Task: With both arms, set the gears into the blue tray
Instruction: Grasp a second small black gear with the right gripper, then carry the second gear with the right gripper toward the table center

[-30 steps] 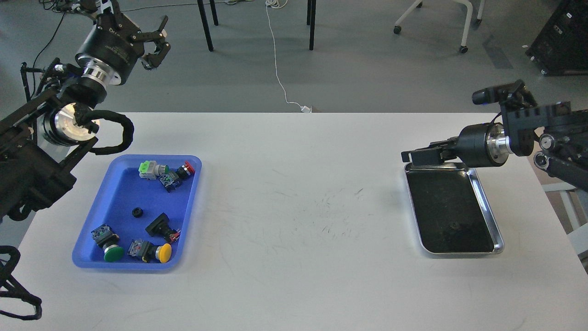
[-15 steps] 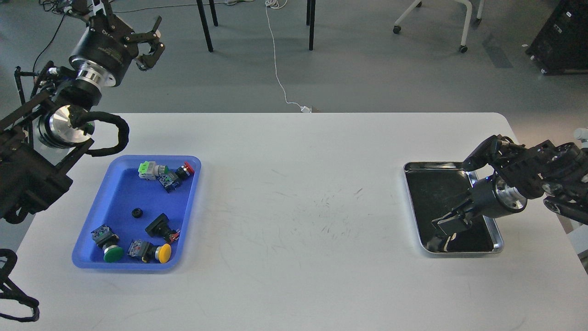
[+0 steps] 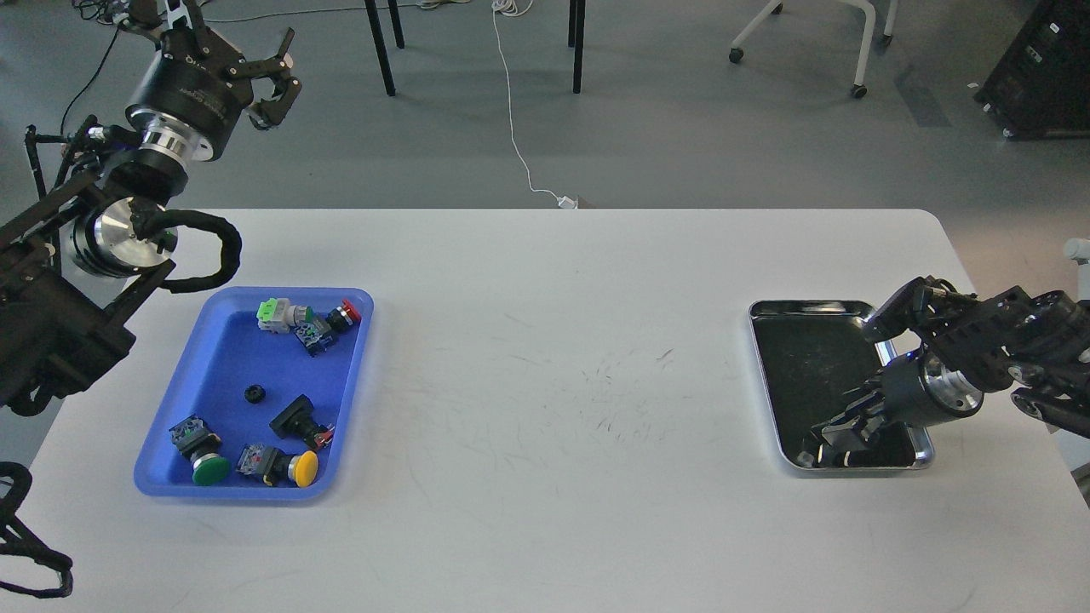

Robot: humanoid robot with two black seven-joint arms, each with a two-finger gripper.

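Note:
One gear [image 3: 253, 393], a tiny black toothed wheel, lies in the middle of the blue tray [image 3: 220, 358] at the table's left. My left gripper [image 3: 274, 83] is raised high beyond the table's far left corner, open and empty. Down in the near end of the silver tray [image 3: 800, 358] at the right sits my right gripper [image 3: 828, 444]. Its dark fingers blend with the tray's dark floor. No gear shows in the silver tray; the gripper covers that spot.
Several push-button switches with green, red and yellow caps [image 3: 294, 468] lie around the gear in the blue tray. Table legs, a white cable [image 3: 515, 128] and a chair base stand on the floor beyond the white table [image 3: 553, 383].
My right gripper dropped from above the silver tray's far end into its near end, covering the small gear seen there earlier. The left gripper drifted slightly up and left.

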